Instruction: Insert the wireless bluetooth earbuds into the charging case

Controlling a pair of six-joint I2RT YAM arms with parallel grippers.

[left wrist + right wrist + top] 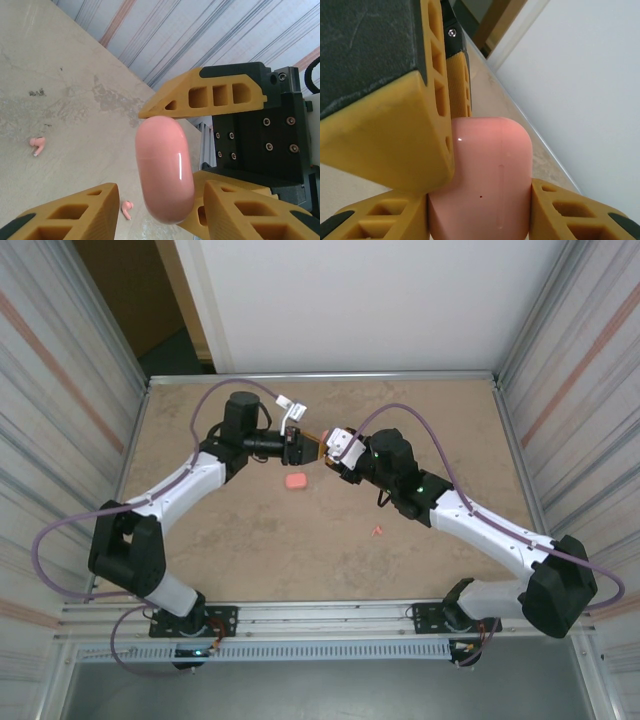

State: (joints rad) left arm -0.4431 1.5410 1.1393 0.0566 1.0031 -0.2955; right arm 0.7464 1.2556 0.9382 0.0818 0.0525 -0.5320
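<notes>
My right gripper is shut on a closed pink charging case and holds it by its two sides above the table. The left gripper faces it, open, with a finger on each side of the case. A gap shows between the left-hand finger and the case. The two grippers meet over the middle of the table, left and right. Two pink earbuds lie on the table below. One earbud lies in front of the right arm.
A second pink case lies closed on the table just in front of the grippers. Striped panels fence the table on the left and right, and a white panel stands at the back.
</notes>
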